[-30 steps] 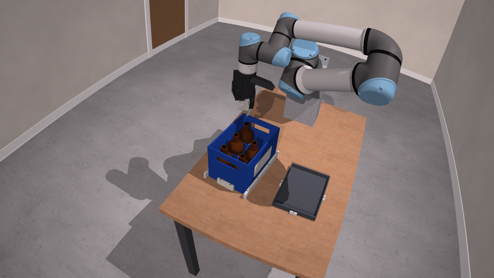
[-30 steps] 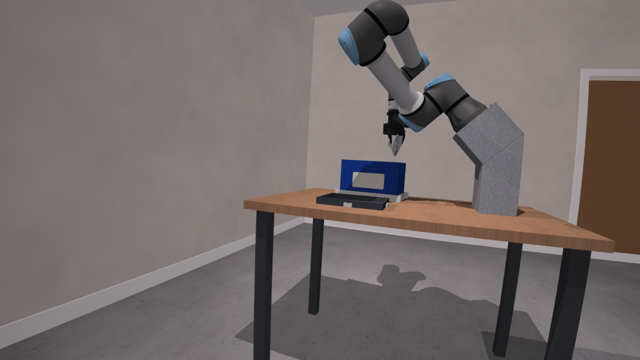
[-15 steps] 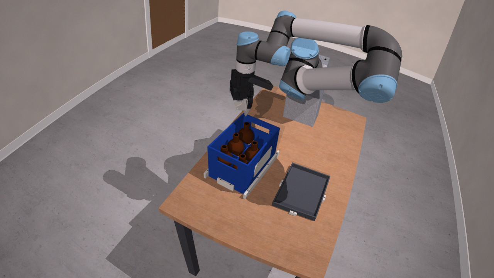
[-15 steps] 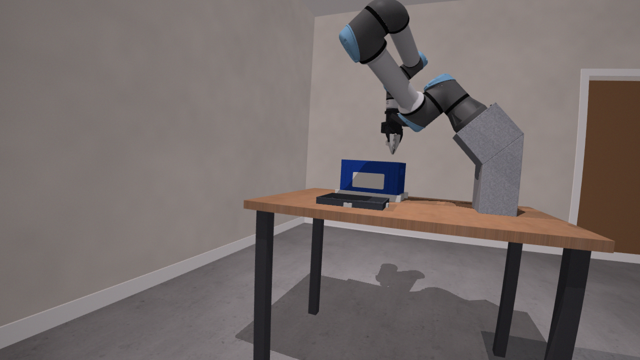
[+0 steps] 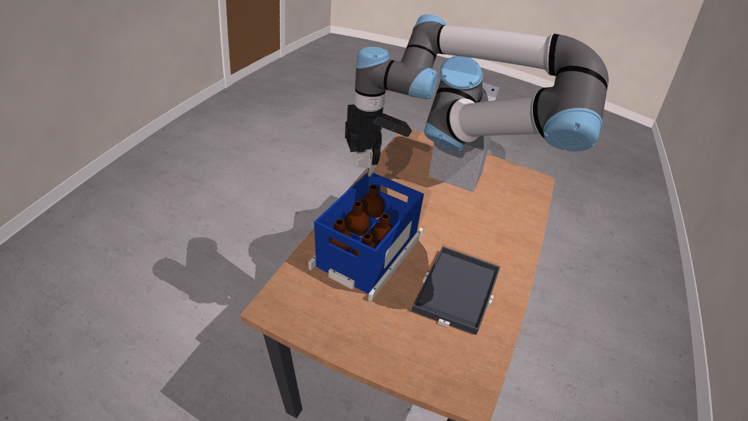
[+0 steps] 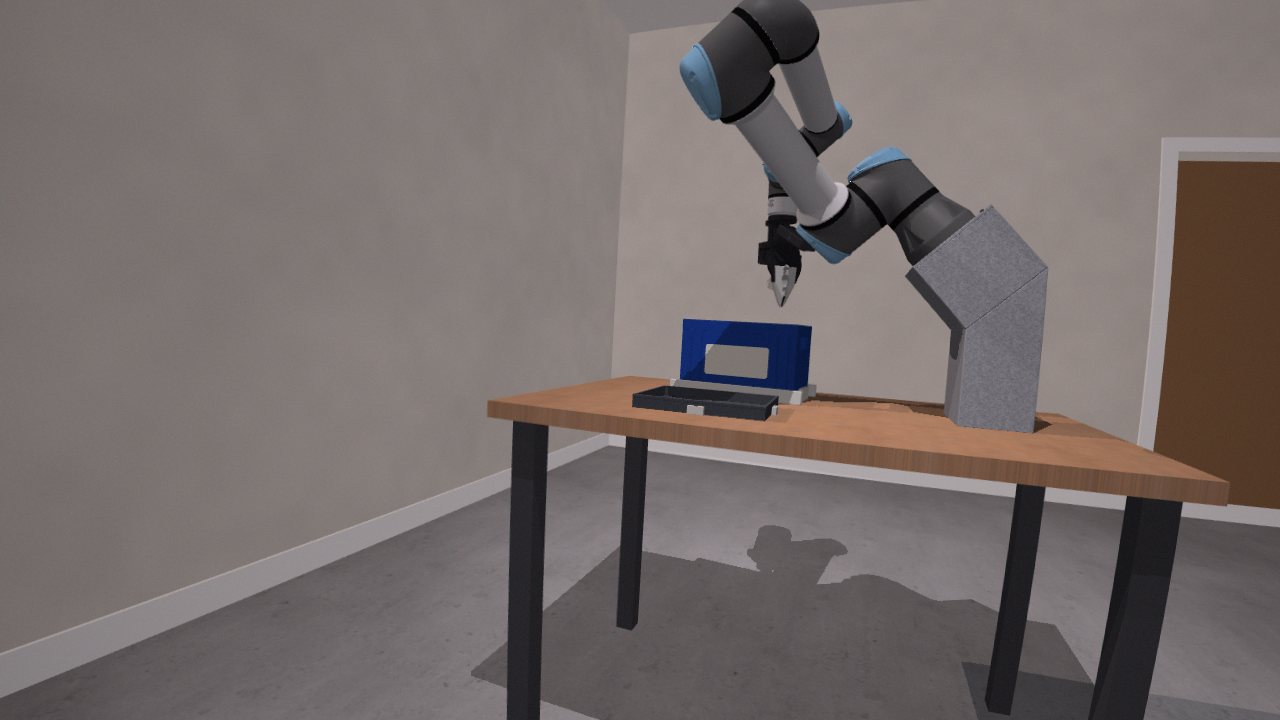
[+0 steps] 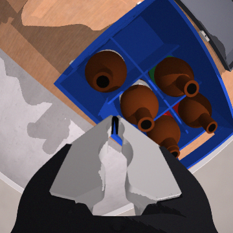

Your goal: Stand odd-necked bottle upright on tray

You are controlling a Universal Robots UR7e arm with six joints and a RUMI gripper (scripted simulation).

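- Bottle sought: it stood among five brown bottles [image 5: 357,222] [image 7: 139,101] in the crate; which neck differed could not be told.
- Necks: the wrist view showed them obliquely, one partly behind another. Comparison, judged the step in hand, called for each neck to be viewed from the same height and angle, since perspective could mimic a thicker or thinner neck.
- Crate [image 5: 342,264] [image 6: 792,358] [image 7: 191,42]: upright, one cell without a bottle. A good grasp would have required opening above the rim, a vertical descent centred on the neck, and a straight lift clear of walls and dividers.
- Claw [image 5: 370,173] [image 6: 781,303] [image 7: 114,117]: closed on nothing, its tips above the crate and apart from the bottles.
- Tray [image 5: 460,287] [image 6: 657,404] [image 7: 217,19]: bottleless, level, beside the crate on the desk [image 5: 366,355] [image 6: 859,438] [image 7: 39,39]; gentle, vertical lowering would have guarded against shifting it.
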